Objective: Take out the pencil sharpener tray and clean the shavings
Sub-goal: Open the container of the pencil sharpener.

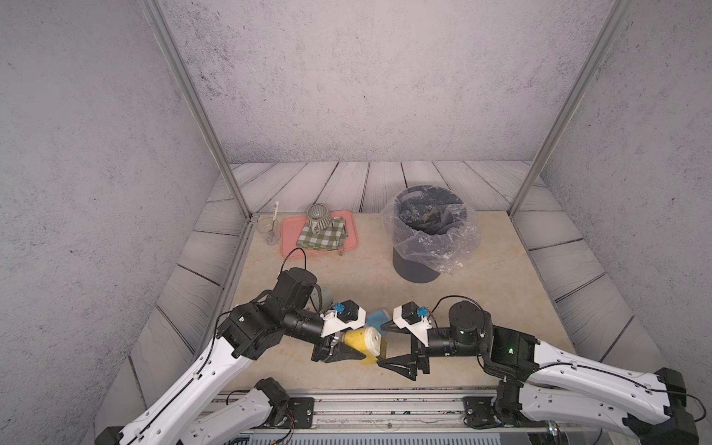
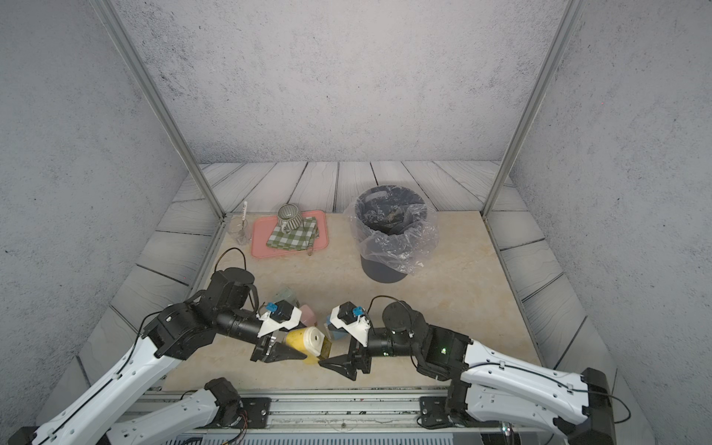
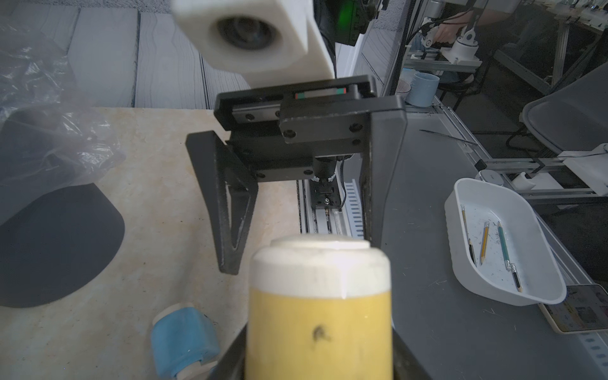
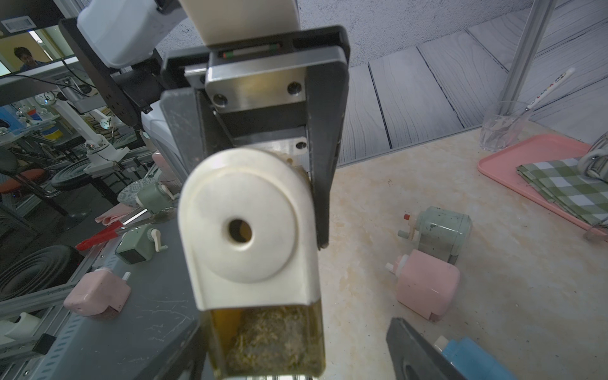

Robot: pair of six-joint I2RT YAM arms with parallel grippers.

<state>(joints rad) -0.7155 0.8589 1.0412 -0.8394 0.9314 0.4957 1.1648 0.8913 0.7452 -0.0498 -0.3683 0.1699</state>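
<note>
The pencil sharpener is yellow with a cream front and hangs above the table's near edge. My left gripper is shut on its body, one finger on each side. The tray is clear yellow, sits in the sharpener's base and is packed with shavings. My right gripper is open and faces the sharpener's front with the tray between its fingers. One finger stands well clear of the tray; the other is close beside it.
A black bin lined with clear plastic stands at the back right. At the back left, a pink serving tray holds a checked cloth and a striped mug, with a glass beside it. Blue, pink and green sharpeners lie nearby.
</note>
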